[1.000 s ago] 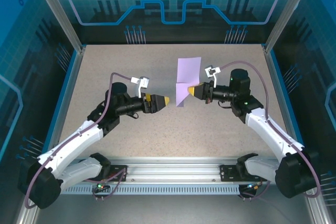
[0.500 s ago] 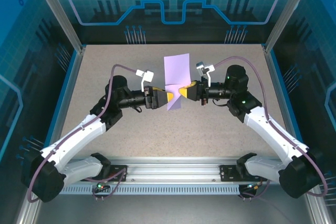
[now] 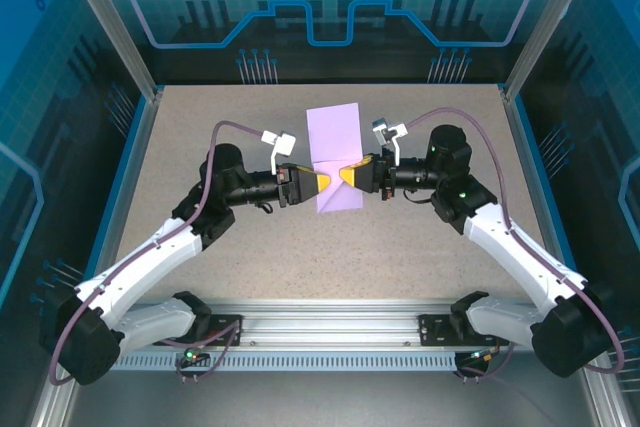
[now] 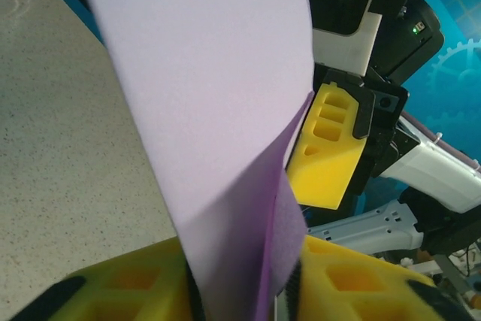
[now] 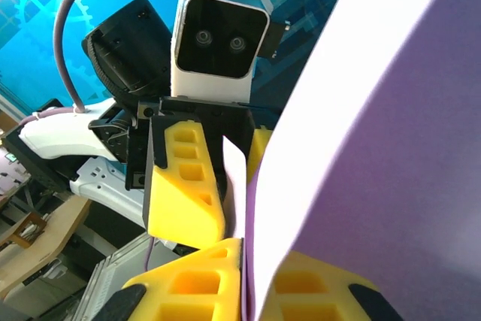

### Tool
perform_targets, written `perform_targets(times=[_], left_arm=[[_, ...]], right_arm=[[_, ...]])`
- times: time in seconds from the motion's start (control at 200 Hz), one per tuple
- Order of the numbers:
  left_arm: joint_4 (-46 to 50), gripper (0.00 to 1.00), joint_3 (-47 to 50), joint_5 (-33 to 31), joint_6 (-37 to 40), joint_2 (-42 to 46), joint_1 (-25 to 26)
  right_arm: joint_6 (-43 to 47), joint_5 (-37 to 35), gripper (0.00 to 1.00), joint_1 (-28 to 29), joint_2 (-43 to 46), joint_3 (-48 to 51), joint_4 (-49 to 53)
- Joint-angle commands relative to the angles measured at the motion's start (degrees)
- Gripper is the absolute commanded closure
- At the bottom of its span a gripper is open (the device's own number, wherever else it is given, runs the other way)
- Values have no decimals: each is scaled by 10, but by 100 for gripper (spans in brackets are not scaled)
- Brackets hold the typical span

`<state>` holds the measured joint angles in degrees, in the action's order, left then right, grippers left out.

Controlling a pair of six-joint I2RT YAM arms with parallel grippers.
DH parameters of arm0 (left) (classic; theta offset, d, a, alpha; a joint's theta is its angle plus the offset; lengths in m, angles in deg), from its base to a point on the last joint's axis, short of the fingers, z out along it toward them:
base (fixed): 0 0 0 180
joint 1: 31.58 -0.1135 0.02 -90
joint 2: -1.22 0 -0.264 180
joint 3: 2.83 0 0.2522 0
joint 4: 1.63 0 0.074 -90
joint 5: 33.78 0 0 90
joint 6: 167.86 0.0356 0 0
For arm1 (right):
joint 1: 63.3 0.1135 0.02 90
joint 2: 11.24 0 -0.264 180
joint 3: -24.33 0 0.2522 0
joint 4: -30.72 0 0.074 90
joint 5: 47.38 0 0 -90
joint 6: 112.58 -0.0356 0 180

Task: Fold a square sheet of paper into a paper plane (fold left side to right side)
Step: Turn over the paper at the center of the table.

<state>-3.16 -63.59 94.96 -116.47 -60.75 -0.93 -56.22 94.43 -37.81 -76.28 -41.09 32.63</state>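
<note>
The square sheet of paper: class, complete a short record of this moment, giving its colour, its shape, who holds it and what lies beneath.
item: square sheet of paper
colour: lavender
shape: partly folded, bent along a crease, not flat
left gripper: fingers closing on the sheet from its left side
right gripper: fingers closed on the sheet from its right side
beneath: speckled table

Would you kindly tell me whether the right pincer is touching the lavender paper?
Touching: right wrist view shows the lavender paper pinched between yellow fingers of the right pincer, no gap.
</note>
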Motion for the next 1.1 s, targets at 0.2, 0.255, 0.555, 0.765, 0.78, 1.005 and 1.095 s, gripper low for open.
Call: perform_targets(times=[0.2,0.255,0.555,0.765,0.78,1.005,1.095], left_arm=[[47,90,-13,-31,31,15,7],[73,93,-16,-44,44,14,7],[287,100,-55,-175,156,9,19],[450,100,-106,-340,212,-4,69],[463,100,-110,-354,213,-7,74],[661,100,-207,-570,171,-83,163],[735,100,-243,-639,122,-123,192]], right_arm=[[15,-25,75,-14,23,9,35],[20,-37,71,-22,32,29,54],[125,-189,46,-69,85,20,301],[164,-417,26,-81,73,-3,467],[163,-433,25,-82,72,-3,474],[127,-558,0,-106,52,16,533],[120,-576,0,-111,48,34,542]])
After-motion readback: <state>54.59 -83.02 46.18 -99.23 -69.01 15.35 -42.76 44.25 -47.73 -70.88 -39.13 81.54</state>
